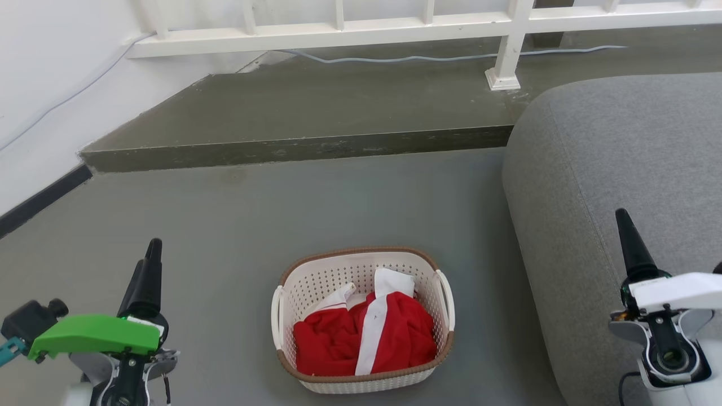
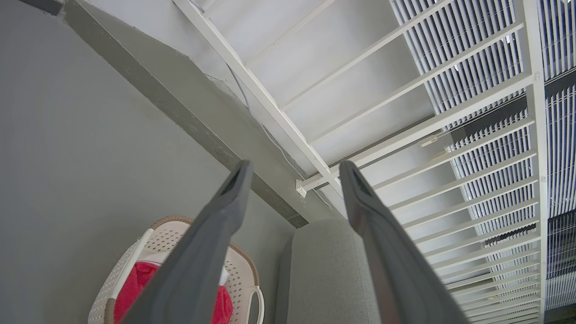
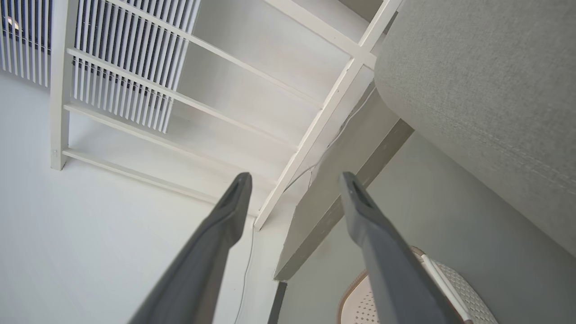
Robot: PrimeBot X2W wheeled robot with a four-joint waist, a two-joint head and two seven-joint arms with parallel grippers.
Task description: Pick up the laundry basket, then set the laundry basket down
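Note:
The laundry basket [image 1: 361, 318] sits on the grey floor at the bottom centre of the head view, cream with perforated walls, a brown rim and white side handles. Red and white clothing [image 1: 366, 335] lies inside it. My left gripper [image 1: 151, 254] is at the lower left, well to the left of the basket, fingers pointing up. My right gripper [image 1: 625, 223] is at the lower right, over the grey sofa. The left wrist view shows my left gripper [image 2: 292, 173] open and empty, the basket [image 2: 157, 252] below its fingers. The right wrist view shows my right gripper [image 3: 292, 182] open and empty, the basket's [image 3: 454, 288] edge low right.
A grey sofa [image 1: 620, 186] fills the right side, close to the basket. A raised concrete step [image 1: 316, 121] crosses behind, carrying a white railing [image 1: 507, 51] and a cable. A white wall with a dark skirting [image 1: 39, 200] stands at the left.

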